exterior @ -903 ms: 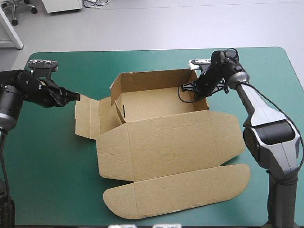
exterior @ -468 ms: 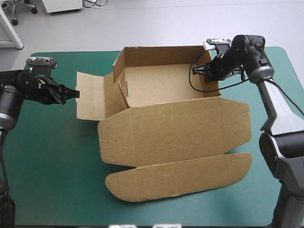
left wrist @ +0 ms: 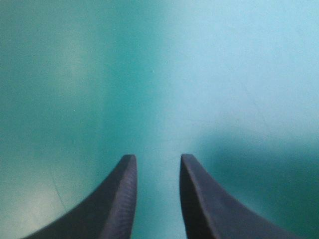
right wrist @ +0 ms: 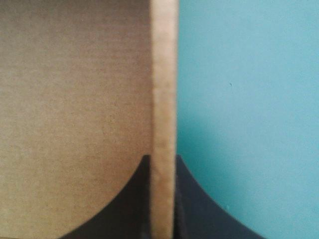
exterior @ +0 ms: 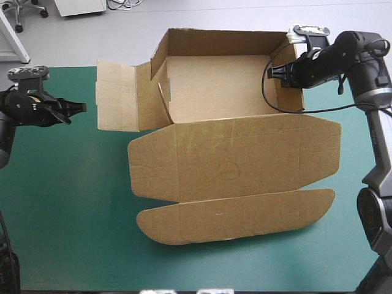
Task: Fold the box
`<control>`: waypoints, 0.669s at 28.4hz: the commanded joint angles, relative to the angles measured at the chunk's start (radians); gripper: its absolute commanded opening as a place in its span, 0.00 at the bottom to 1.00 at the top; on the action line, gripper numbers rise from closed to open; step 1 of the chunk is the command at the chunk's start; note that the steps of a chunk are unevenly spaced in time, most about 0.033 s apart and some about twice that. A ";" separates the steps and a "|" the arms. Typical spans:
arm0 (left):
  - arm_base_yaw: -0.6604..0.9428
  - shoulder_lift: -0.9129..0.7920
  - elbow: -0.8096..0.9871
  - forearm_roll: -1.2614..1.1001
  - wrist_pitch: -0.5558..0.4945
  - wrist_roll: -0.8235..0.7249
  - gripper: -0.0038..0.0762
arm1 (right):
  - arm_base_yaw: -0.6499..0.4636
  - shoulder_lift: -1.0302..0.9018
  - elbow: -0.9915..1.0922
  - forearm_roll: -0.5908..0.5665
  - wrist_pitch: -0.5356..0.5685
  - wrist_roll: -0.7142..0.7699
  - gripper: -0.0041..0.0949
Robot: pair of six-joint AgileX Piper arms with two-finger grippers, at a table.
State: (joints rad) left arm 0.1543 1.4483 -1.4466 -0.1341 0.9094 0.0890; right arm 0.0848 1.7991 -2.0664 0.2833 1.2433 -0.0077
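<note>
We see the box (exterior: pixel 233 171) lifted above the cover (exterior: pixel 73 202), 1 wall clamped by our right gripper (exterior: pixel 283 72); left gripper (exterior: pixel 79 108) slightly parted, empty. Light, stiff board, likely bending at creases: grip wall edges.

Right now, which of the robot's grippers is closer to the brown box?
Right. The right gripper is shut on the box, gripping its right wall. The left gripper is open over the teal-green cover, clear of the box's left flap.

Outer fingertip of the right gripper (exterior: pixel 282 74), perhaps behind the box (exterior: pixel 233 165) wall
</note>
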 commanded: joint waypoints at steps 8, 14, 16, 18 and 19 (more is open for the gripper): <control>0.184 0.113 -0.026 -0.730 0.034 0.474 0.32 | -0.055 -0.135 -0.034 0.093 0.006 -0.023 0.02; 0.182 0.270 -0.026 -1.084 0.169 0.664 0.32 | -0.055 -0.159 -0.032 0.119 0.006 -0.026 0.02; 0.180 0.315 -0.026 -1.247 0.250 0.731 0.32 | -0.055 -0.161 -0.032 0.132 0.006 -0.026 0.02; 0.173 0.351 -0.026 -1.380 0.334 0.794 0.32 | -0.055 -0.161 -0.032 0.145 0.006 -0.024 0.02; 0.159 0.378 -0.026 -1.486 0.392 0.841 0.32 | -0.053 -0.161 -0.032 0.147 0.006 -0.024 0.02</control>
State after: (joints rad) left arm 0.3307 1.8487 -1.4466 -1.3866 1.1687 0.8552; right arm 0.0401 1.6935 -2.0676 0.3742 1.2442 -0.0345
